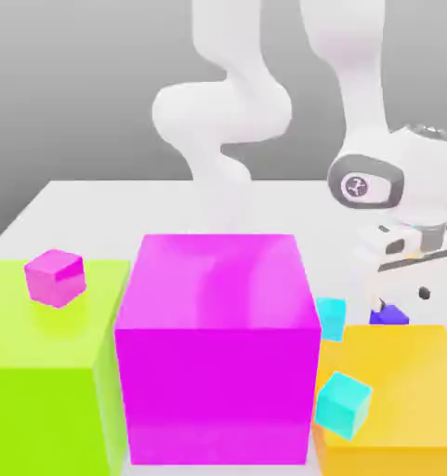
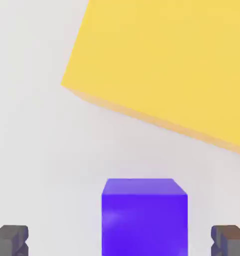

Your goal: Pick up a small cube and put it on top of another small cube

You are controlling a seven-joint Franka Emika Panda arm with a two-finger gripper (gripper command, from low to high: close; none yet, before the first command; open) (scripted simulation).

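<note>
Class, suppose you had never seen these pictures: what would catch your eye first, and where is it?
A big magenta block dominates the exterior view's middle, flanked by a lime block on its left and a yellow block on its right. Behind the yellow one, the open claw straddles a small violet-blue cube.

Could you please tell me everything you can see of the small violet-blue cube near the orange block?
The small violet-blue cube is a plain, smooth, evenly coloured block with sharp edges, resting flat on the white table. In the exterior view it peeks out behind the big orange block, under the gripper. In the hand view it sits between the open fingers, which are clear of its sides.
</note>
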